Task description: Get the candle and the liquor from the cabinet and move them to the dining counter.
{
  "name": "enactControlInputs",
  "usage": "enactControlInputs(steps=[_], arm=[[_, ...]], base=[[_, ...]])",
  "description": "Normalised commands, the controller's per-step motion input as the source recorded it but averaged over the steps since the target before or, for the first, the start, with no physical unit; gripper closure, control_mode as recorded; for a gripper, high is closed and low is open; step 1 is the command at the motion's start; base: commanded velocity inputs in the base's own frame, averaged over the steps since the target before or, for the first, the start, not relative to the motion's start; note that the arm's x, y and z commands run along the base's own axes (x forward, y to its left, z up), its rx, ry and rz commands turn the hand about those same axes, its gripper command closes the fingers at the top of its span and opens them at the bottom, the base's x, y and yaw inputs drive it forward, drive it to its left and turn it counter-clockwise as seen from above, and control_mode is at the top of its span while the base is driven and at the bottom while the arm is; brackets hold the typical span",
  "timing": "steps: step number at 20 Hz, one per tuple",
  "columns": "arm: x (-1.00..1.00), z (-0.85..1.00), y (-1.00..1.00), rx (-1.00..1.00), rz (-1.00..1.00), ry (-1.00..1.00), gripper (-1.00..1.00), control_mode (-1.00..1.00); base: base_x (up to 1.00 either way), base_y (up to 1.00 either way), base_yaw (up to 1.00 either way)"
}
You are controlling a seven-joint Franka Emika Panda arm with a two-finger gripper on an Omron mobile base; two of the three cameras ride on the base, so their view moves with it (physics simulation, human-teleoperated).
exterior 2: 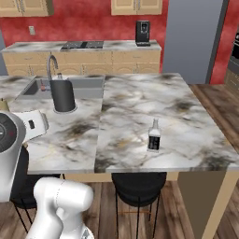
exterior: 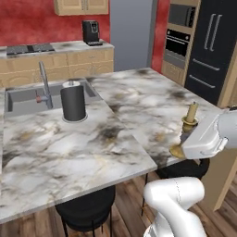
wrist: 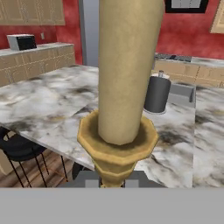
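Note:
The candle (wrist: 127, 65), a tan stick in a golden-brass holder (wrist: 117, 148), looms large in the hand view. My gripper (wrist: 113, 181) is shut on the holder's stem, one dark fingertip on each side. In the left base view the candle (exterior: 191, 111) stands upright at the right edge of the marble dining counter (exterior: 92, 152), with my gripper (exterior: 187, 137) at its stem. I cannot tell whether its round foot touches the top. The liquor (exterior 2: 154, 136), a black bottle with a pale neck, stands upright on the dining counter (exterior 2: 140, 102) near its front edge. Tan wall cabinets (exterior: 81, 5) hang on the red wall, doors shut.
A dark round canister (exterior: 73, 102) stands beside the inset sink (exterior: 28, 99) and its faucet (exterior: 45, 83). Black stools (exterior: 88, 213) sit under the island's near edge. A black fridge (exterior: 213, 46) and wall ovens stand at the right; a coffee machine (exterior: 91, 32) sits on the back worktop.

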Motion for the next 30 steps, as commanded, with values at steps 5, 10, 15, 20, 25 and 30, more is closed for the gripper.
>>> enactControlInputs(steps=[5,10,15,20,25,30], arm=[[0.05,-0.05,0.00,0.00,0.00,0.00,1.00,-1.00],[0.50,-0.47,0.00,0.00,0.00,0.04,1.00,-1.00],[0.76,-0.54,0.00,0.00,0.00,0.03,1.00,-1.00],[0.75,-0.37,0.00,0.00,0.02,-0.07,1.00,-1.00],[0.54,-0.34,0.00,0.00,0.04,-0.17,1.00,-1.00],[0.22,-0.32,0.00,-0.05,0.07,-0.04,1.00,-1.00]], base=[[0.13,0.00,-0.03],[0.00,0.00,0.00],[0.00,0.00,0.00],[0.00,0.00,0.00],[0.00,0.00,0.00],[0.00,0.00,0.00]])
